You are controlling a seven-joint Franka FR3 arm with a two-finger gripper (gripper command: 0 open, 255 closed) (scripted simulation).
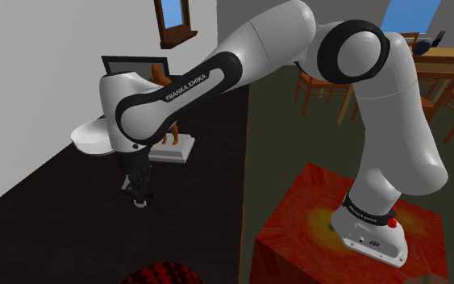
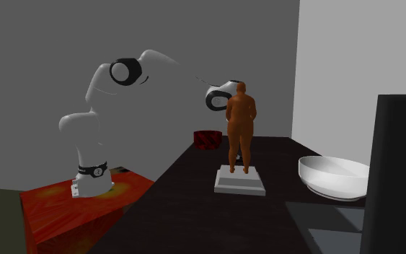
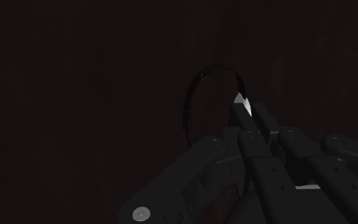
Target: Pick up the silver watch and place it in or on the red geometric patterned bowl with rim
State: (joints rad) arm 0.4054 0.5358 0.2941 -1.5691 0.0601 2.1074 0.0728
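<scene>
- Claw [image 1: 139, 192] down at the dark worktop [image 1: 64, 234], narrow. In the wrist view it looks clasped on the silver watch [image 3: 241, 102] at its pale face, with the strap loop sticking out beside the tips.
- Watch low on the worktop, lift not evident.
- Red patterned bowl [image 1: 162, 274] well apart.
- Left to do: raise, carry, release.

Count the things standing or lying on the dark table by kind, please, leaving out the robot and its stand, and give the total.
bowls: 2, the red patterned bowl and the white bowl
watch: 1
figurine: 1
dark upright panel: 1
total: 5
</scene>
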